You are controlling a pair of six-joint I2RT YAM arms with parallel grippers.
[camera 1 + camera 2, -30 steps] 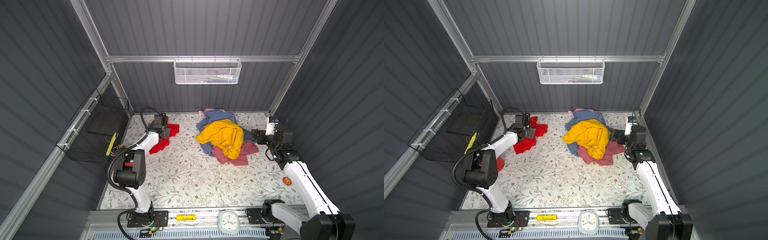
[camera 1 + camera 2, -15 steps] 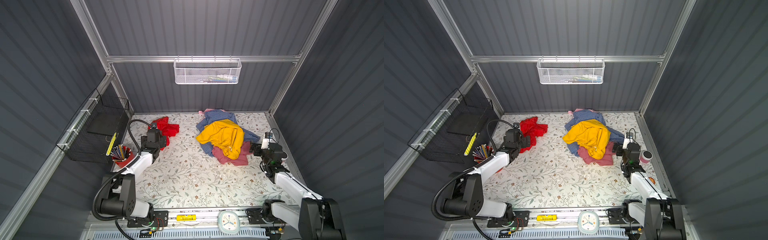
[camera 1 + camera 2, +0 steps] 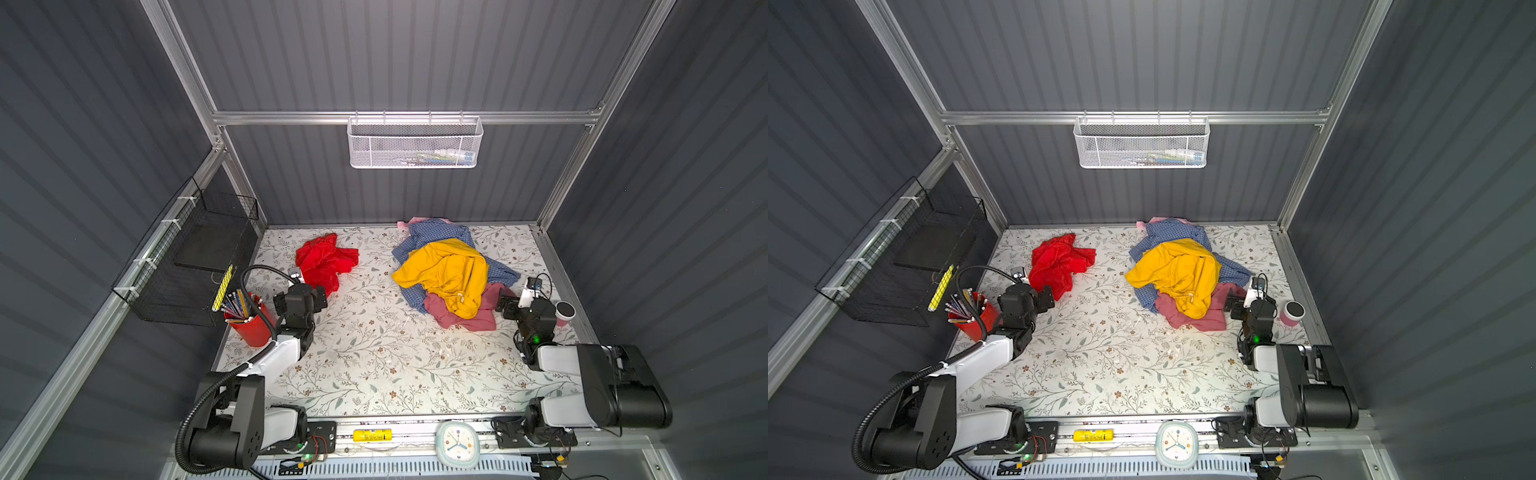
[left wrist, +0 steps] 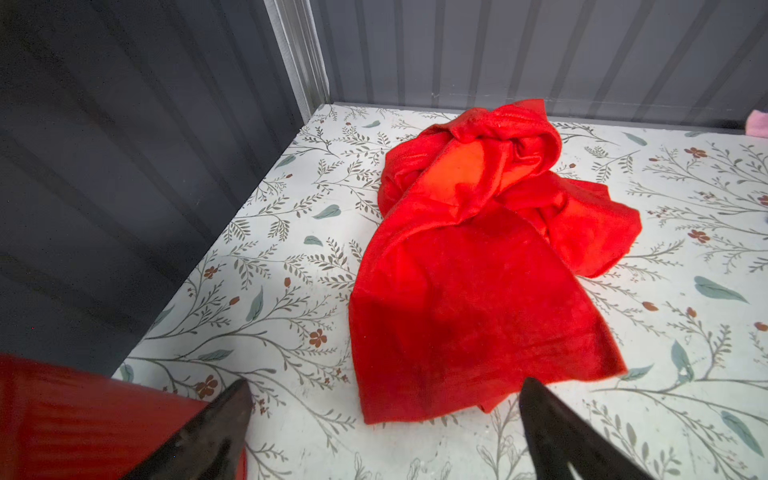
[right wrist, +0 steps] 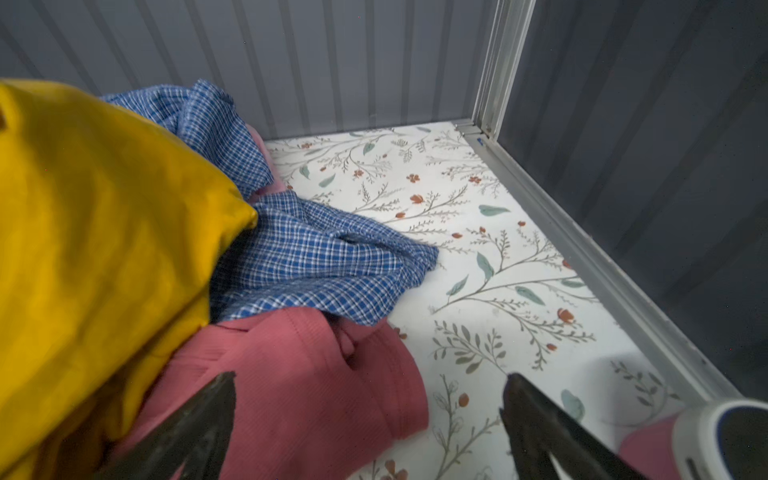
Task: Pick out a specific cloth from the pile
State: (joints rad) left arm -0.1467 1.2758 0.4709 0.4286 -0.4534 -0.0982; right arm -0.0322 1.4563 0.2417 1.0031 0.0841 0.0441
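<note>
The cloth (image 3: pixel 326 262) (image 3: pixel 1061 262) is bright red and lies crumpled by itself on the floral mat at the back left, apart from the pile. In the left wrist view the cloth (image 4: pixel 478 270) spreads just ahead of my left gripper (image 4: pixel 384 384), which is open and empty; its near hem lies between the fingertips without touching them. The pile (image 3: pixel 449 274) (image 3: pixel 1183 278) has mustard-yellow on top, with blue check and dusty pink beneath. My right gripper (image 3: pixel 505 305) (image 5: pixel 370 376) is open at the pile's right edge, one finger over the dusty pink garment (image 5: pixel 291 386). My left gripper (image 3: pixel 318 297) sits at the cloth's front edge.
A red cup of pencils (image 3: pixel 251 322) stands close beside the left arm. A pink cup with a dark lid (image 3: pixel 565 311) (image 5: pixel 706 440) is right of the right gripper. A black wire basket (image 3: pixel 195 257) hangs on the left wall, a white mesh basket (image 3: pixel 415 143) on the back wall.
The left arm has drawn back toward the front. The left gripper came off the red cloth, which stays on the mat. The right gripper came down at the pile's right side.
</note>
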